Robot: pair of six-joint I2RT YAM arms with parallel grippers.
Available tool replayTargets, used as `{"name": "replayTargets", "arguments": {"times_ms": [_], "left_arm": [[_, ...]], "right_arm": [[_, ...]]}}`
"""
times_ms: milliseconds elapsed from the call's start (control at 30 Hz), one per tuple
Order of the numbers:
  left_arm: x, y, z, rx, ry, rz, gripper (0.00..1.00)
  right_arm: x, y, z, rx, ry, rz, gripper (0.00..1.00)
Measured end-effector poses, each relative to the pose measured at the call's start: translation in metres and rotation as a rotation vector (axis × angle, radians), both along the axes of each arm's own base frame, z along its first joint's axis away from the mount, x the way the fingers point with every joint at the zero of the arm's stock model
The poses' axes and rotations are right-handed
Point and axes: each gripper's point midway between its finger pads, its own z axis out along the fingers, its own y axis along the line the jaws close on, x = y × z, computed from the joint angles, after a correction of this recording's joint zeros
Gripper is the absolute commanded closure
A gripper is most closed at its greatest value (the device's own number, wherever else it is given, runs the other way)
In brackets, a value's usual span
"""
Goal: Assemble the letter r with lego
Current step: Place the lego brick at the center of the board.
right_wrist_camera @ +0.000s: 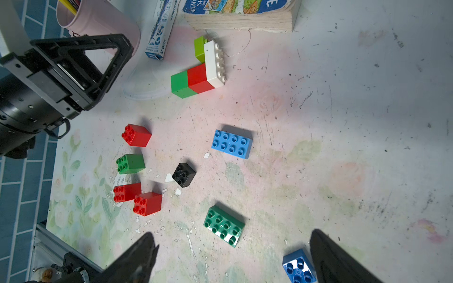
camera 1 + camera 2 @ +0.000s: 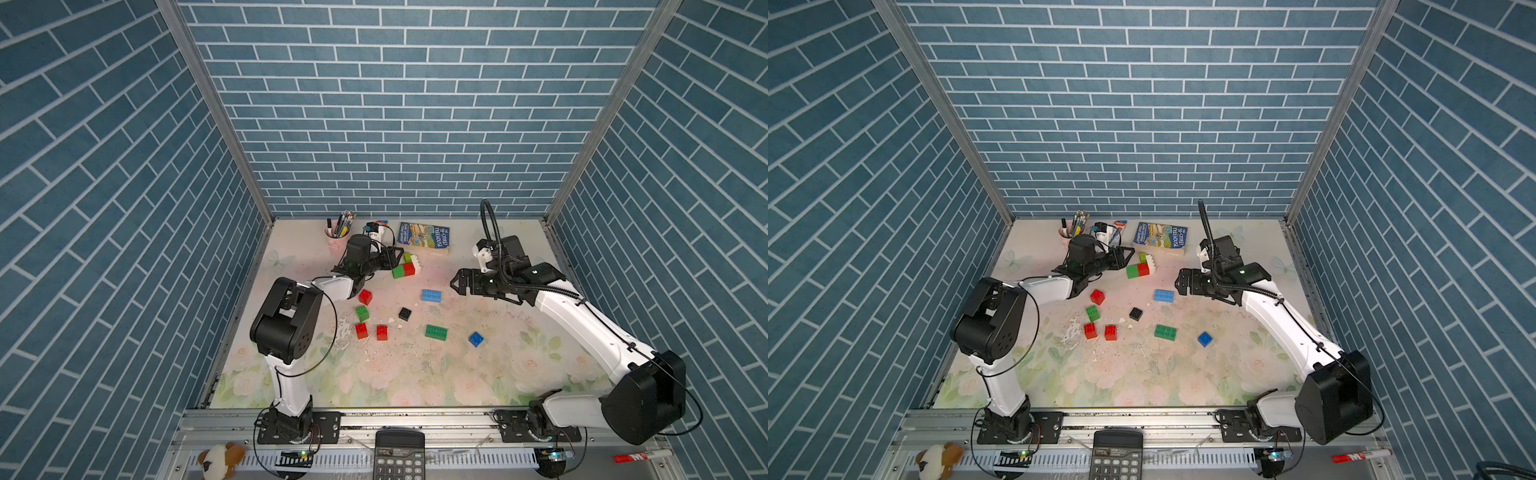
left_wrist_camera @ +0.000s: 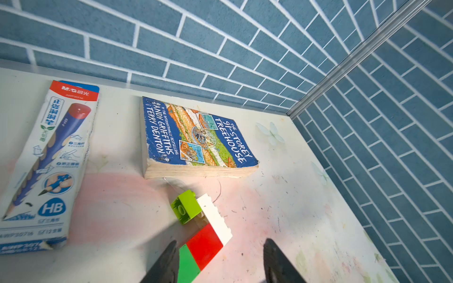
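By the surface's (image 1: 318,122) far edge, left pincer (image 3: 220,242) open beside the joined lego (image 1: 198,76), right pincer (image 1: 232,234) open, empty: release step, seemingly; next needs another loose brick (image 1: 136,134)

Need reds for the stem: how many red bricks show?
4 red bricks: one in the cluster by the book; one beside the left arm; two together farther front. None seems hidden.
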Motion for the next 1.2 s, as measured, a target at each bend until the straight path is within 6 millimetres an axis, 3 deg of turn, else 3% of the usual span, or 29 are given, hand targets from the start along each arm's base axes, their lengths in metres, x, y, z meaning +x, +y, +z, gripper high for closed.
{"name": "replayTargets", "arguments": {"times_ms": [300,533,700,967,1200], "left_arm": [[-0.010,0.015,0.015,0.142,0.009,0.009,0.33],[-0.007,0.015,0.006,0.201,0.070,-0.008,0.31],[-0.015,0.015,-0.015,0.228,0.134,-0.032,0.16],[-0.049,0.015,-0.027,0.255,0.225,-0.073,0.10],[-0.090,0.027,-0.004,0.299,0.245,-0.049,0.09]], "right_arm": [[-0.001,-0.003,-0.007,-0.017,0.008,-0.008,0.02],[0.001,-0.005,-0.007,-0.024,0.001,-0.016,0.02],[0.002,-0.006,-0.007,-0.033,-0.002,-0.023,0.01],[0.005,-0.007,-0.018,-0.051,0.028,-0.027,0.02],[0.011,-0.005,-0.025,-0.064,0.050,-0.026,0.02]]}}
